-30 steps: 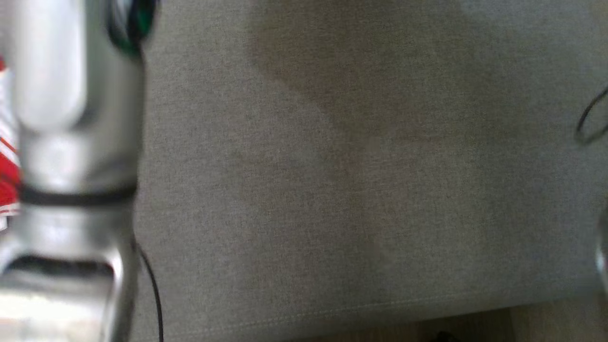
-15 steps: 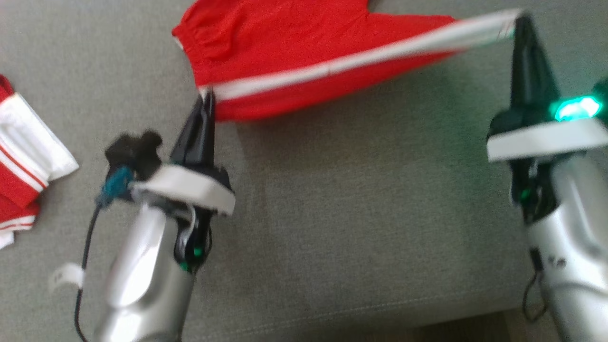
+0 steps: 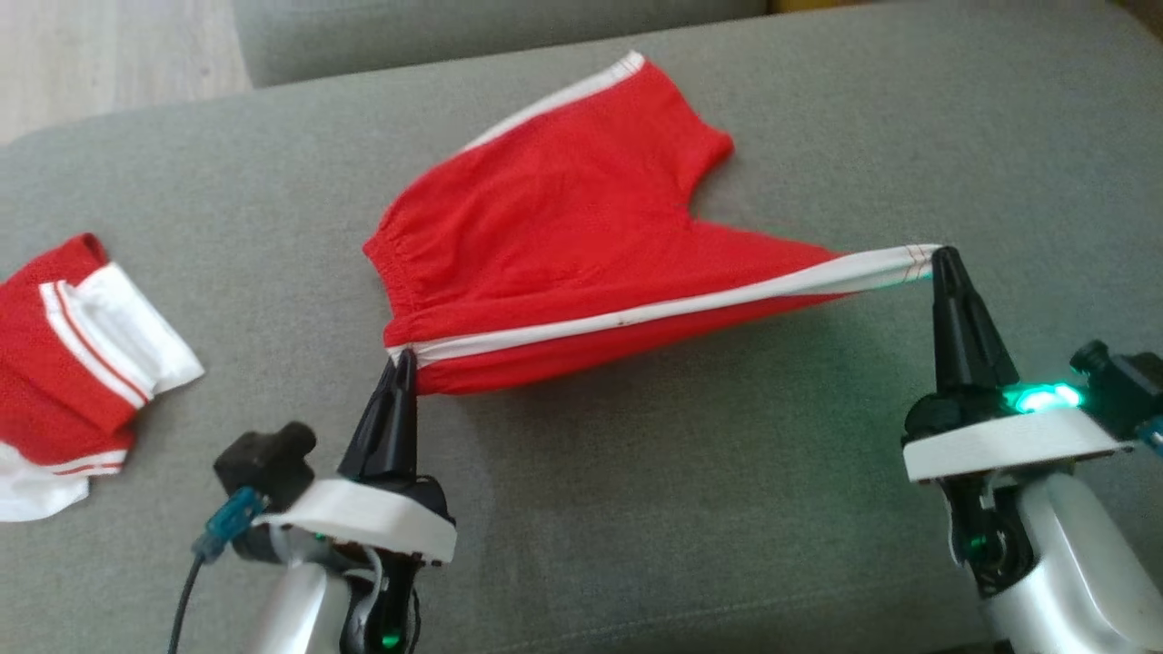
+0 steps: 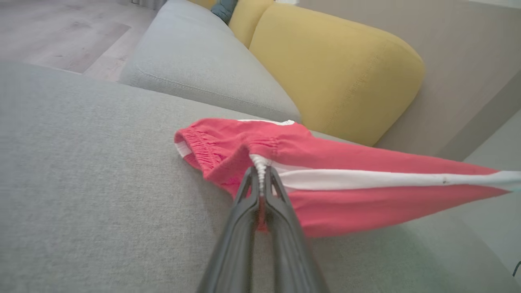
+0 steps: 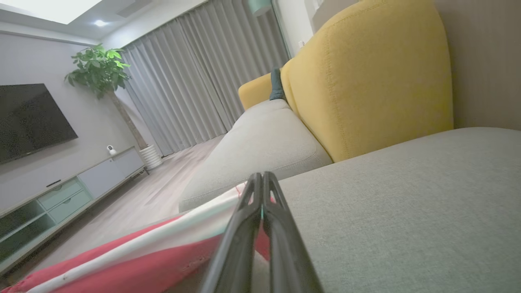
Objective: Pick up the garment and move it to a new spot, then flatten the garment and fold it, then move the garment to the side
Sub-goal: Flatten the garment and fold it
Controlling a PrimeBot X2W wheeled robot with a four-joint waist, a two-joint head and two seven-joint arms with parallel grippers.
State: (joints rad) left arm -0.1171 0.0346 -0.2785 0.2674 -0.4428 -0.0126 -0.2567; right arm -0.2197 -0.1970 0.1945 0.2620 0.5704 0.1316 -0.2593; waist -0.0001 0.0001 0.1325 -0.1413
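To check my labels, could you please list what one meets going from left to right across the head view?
red-and-white garment → left gripper, shut on a waistband corner → red shorts, stretched between the grippers → right gripper, shut on the striped leg hem.

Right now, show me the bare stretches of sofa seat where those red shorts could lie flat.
Widest bare patch: the grey seat cushion between the left gripper and right gripper, nearer than the red shorts they hold stretched. Also bare: beyond the shorts toward the far right. Crowded: the left edge, where another red-and-white garment lies.
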